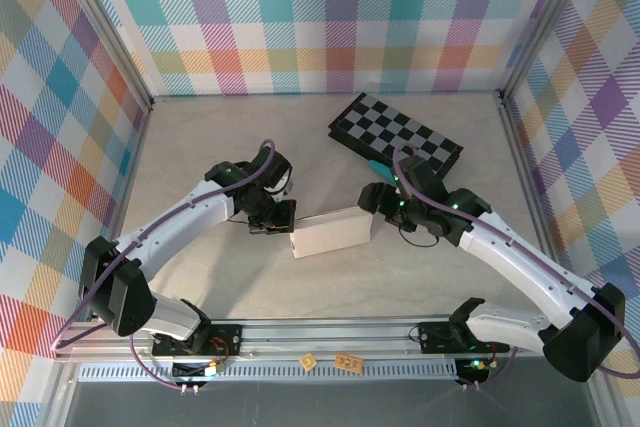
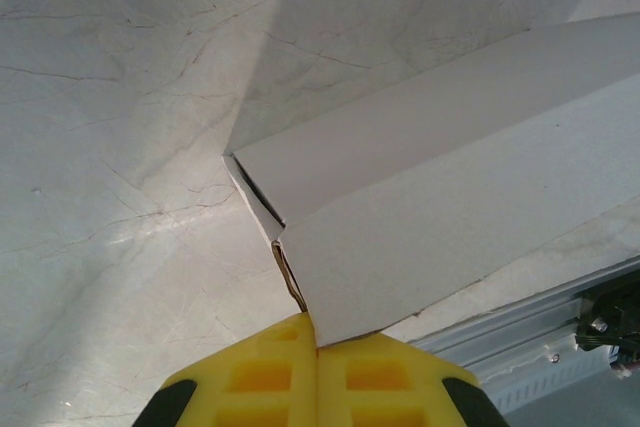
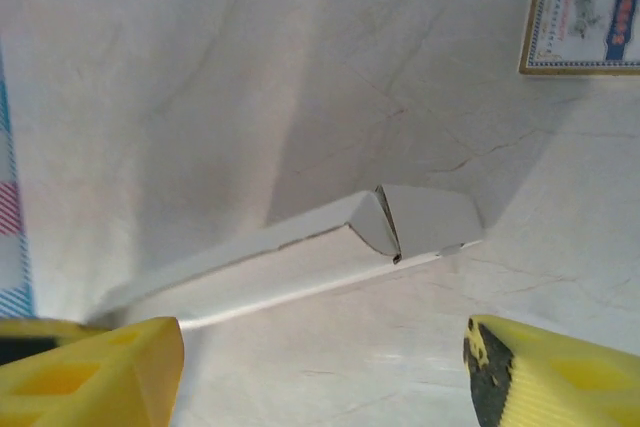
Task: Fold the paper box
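1. The left gripper [image 1: 272, 220] sat at the left end of the paper box [image 1: 332, 232]. In its wrist view the yellow fingers [image 2: 250, 377] were clenched together on the box's near corner, with the thin card running down into the seam between them.
2. The paper box lay in the middle of the table [image 1: 200, 147], between the two grippers. It was already a shallow, closed-looking rectangle rather than a flat sheet, so the main walls and top seemed done.
3. At its left end a dark slit showed where an end flap [image 2: 262, 202] stood slightly off the wall. At the right end two small flaps [image 3: 415, 219] met at a seam with a little tab poking out. By my judgement, seating and tucking these ends was what remained.
4. The right gripper [image 1: 385, 202] hung just beside the box's right end. Its fingers [image 3: 100, 372] stood wide apart and held nothing, and the box lay beyond them untouched.
5. Further right and back, a black-and-grey checkered board [image 1: 395, 135] lay near the right arm, with a small teal thing [image 1: 374, 165] at its near edge. Neither touched the box, though the board left little room behind that arm.
6. A small patterned packet [image 3: 580, 12] lay on the table in the right wrist view, well apart from the box.
7. Nothing lay directly in the way of either end.
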Controlling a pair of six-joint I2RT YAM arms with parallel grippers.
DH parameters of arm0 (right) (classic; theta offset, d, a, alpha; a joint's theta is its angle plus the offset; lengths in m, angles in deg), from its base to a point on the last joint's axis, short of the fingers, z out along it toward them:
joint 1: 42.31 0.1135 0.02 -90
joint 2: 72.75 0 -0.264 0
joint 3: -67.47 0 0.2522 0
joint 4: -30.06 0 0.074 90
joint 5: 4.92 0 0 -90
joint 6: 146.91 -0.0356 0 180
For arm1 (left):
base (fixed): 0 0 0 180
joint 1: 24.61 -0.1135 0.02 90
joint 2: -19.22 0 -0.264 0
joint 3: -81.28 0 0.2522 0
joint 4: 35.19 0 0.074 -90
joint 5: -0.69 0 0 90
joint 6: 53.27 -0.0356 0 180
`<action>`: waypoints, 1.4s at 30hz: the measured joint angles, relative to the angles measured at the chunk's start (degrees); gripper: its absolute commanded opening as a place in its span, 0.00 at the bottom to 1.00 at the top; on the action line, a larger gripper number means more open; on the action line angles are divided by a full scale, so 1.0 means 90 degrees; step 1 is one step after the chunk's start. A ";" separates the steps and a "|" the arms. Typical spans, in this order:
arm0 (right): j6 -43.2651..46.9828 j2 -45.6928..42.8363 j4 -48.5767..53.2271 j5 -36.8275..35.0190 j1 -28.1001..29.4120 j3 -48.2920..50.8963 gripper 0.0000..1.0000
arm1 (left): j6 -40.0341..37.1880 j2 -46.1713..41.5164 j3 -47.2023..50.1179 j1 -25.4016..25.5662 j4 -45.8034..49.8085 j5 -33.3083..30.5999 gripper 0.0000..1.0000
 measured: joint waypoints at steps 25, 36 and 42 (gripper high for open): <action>-0.4369 0.0075 -0.2239 0.1766 -0.0843 0.1875 0.44 | 0.0005 0.0002 -0.0022 0.0092 -0.0002 -0.0114 0.00; -0.3587 0.0121 -0.2331 0.1642 -0.0852 0.1863 0.56 | 0.0097 0.0000 -0.0022 0.0121 -0.0002 -0.0119 0.00; -0.3534 -0.0007 -0.2404 0.1532 -0.0852 0.1870 0.62 | 0.0175 -0.0012 -0.0012 0.0153 -0.0022 -0.0148 0.00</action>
